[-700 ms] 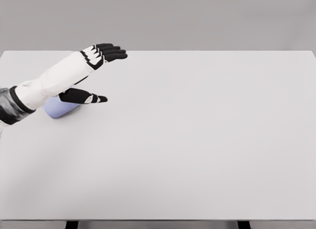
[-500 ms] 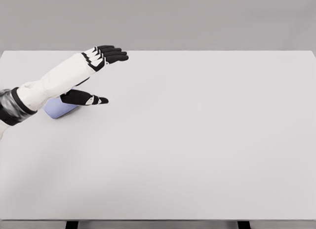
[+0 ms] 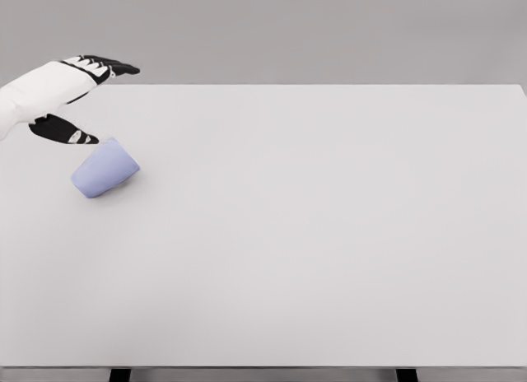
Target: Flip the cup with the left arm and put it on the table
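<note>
A pale blue cup [image 3: 104,169] is seen lying on its side near the left edge of the white table [image 3: 313,234], its wider end turned toward the upper right. Nothing is gripped around it. Just above and to the left of the cup, the left hand [image 3: 74,98] is held over the table's far left corner, its black fingers [image 3: 111,67] stretched out straight and the thumb [image 3: 64,131] spread apart below them, close to the cup but not closed on it.
</note>
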